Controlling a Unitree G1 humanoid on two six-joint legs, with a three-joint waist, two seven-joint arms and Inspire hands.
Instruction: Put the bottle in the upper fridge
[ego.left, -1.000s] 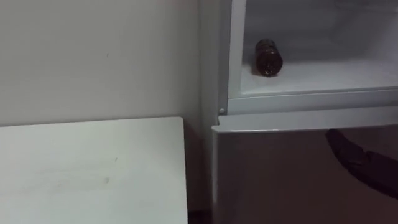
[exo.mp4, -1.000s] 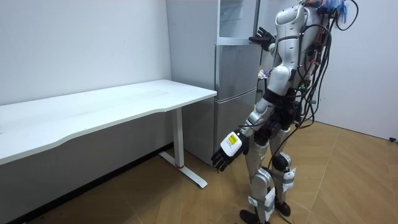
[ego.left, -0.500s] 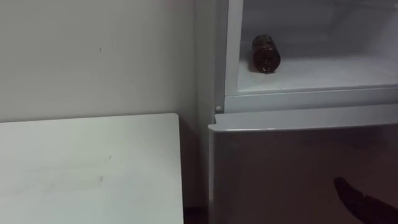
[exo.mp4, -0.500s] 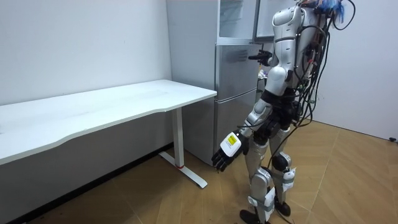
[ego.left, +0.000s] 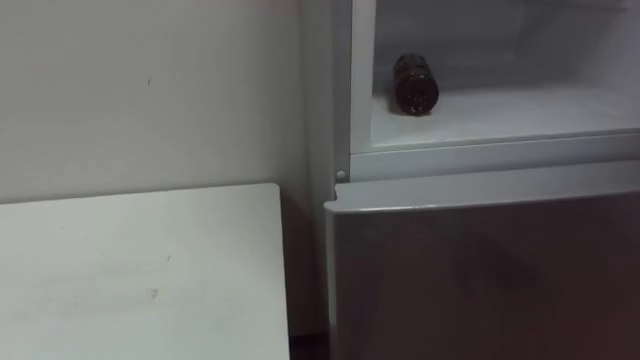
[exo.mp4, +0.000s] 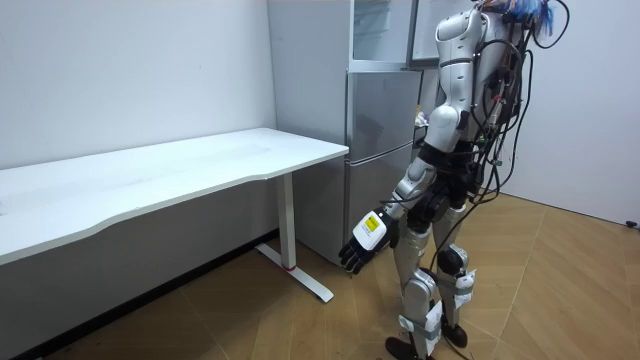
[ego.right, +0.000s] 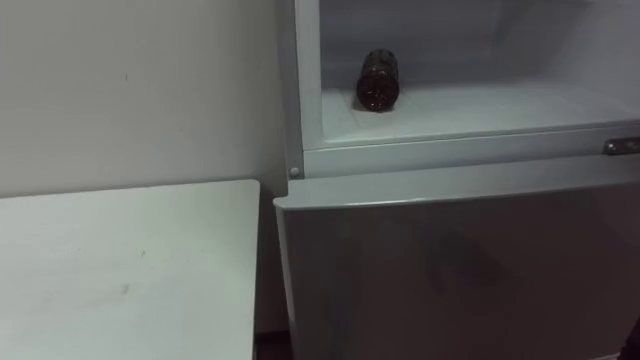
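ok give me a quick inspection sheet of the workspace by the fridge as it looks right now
surface: white table beside the fridge, nothing seen on it
job's things: bottle lies on its side on the shelf inside the upper fridge, which stands open; lower door shut
clutter: nothing seen
hands: left hand hangs low by the thigh, fingers relaxed, holding nothing
cables: black ones hang loose from the robot's back
surroundings: robot stands facing the fridge at the table's end; wall behind the table, wooden floor
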